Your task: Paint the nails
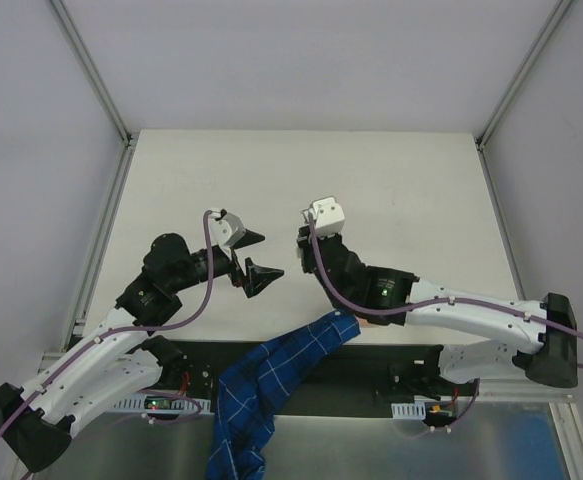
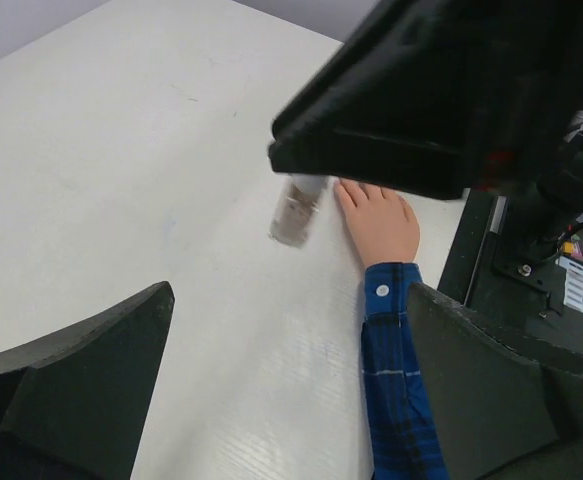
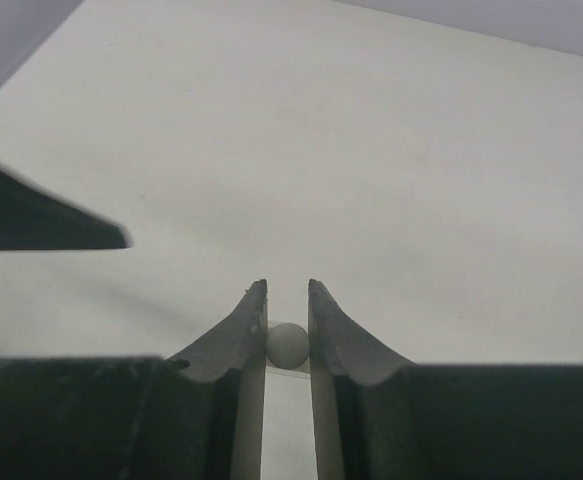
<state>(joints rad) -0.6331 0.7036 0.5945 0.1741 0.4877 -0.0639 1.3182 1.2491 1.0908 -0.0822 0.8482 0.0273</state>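
Observation:
The pale hand lies palm down on the white table, its blue plaid sleeve running to the near edge. The nails on its fingertips are too faint to make out. A small blurred greyish bottle hangs just left of the fingertips, under the right arm's black wrist housing. My right gripper is shut on the bottle's pale round top. My left gripper is open and holds nothing, a little to the left of the right one. From above, the right arm hides most of the hand.
The sleeve drapes over the table's near edge onto the black base between the arms. Metal frame rails run along the left and right sides of the white table.

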